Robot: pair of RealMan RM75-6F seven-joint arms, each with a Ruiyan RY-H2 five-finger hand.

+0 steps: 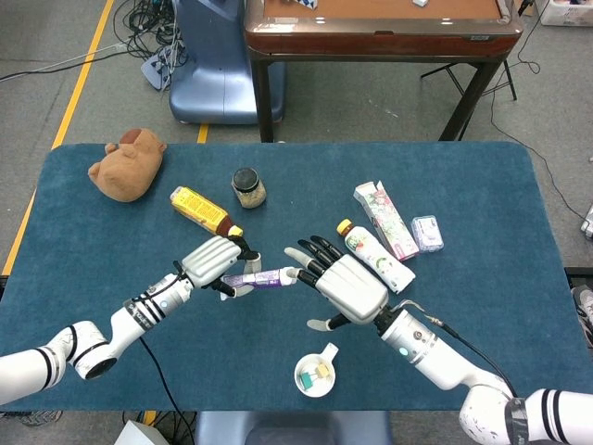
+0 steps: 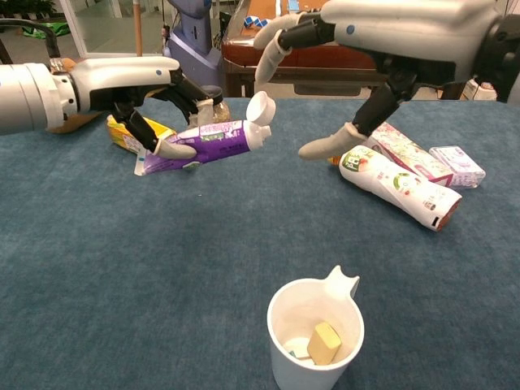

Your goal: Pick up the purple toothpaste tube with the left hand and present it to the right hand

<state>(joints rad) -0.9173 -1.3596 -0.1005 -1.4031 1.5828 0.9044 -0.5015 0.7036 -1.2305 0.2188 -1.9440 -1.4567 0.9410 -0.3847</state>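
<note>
A: Head view first. Left hand (image 1: 212, 260) wrapped over the tail half of the purple toothpaste tube (image 1: 262, 277), tube lifted off the blue table (image 1: 93, 278). Cap end sticking out past the fingers toward the right hand (image 1: 345, 286).

B: Right hand state?

A: Spread, holding nothing. Dark fingertips (image 1: 309, 262) fanned toward the tube, nearest one just beside the cap end. Cannot tell contact from above.

B: Anything close to the fingers?

A: Yellow sauce bottle (image 1: 204, 211) just behind the left hand. White bottle with yellow cap (image 1: 375, 253) and floral box (image 1: 384, 219) behind the right hand's fingers. White cup (image 1: 315, 375) well below both.

B: Chest view?

A: Clearer. Left hand (image 2: 138, 93) pinching the purple toothpaste tube (image 2: 207, 144) between thumb underneath and fingers on top, grip on the flat crimped half. Tube tilted, white cap (image 2: 260, 108) raised at the upper right, clear of the left fingers.

B: Gap to the right hand?

A: Visible. Right hand (image 2: 382, 41) above and beside the cap, fingers apart, thumb (image 2: 333, 146) hanging low beside the cap, not touching. Upper fingertip (image 2: 268, 49) above the cap, also apart.

B: Tube off the table?

A: Yes, no contact with the cloth.
</note>
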